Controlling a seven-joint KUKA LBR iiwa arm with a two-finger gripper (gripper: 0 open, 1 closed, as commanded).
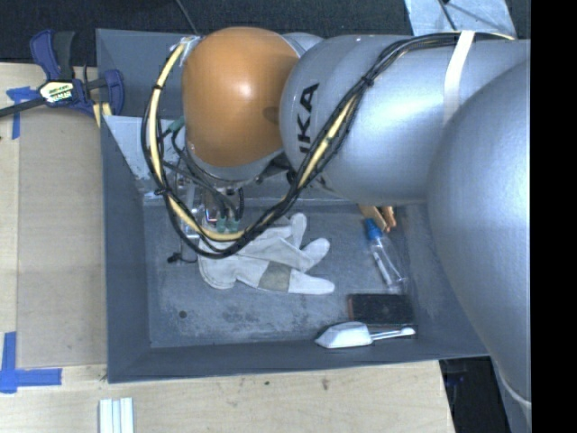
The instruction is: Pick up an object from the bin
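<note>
My gripper point(215, 213) hangs below the orange dome at the bin's left-middle, its body showing among cables; its tips are hidden. Just right of it and below lies a white work glove point(270, 262), flat on the bin floor with its fingers spread toward the right. The gripper stands over the glove's cuff end.
A clear pen with a blue cap point(381, 253) lies at the right. An orange piece point(380, 216) peeks out beside the arm. A black block point(381, 308) and a white brush-like tool point(359, 336) lie near the front right corner. The arm covers the bin's back and right.
</note>
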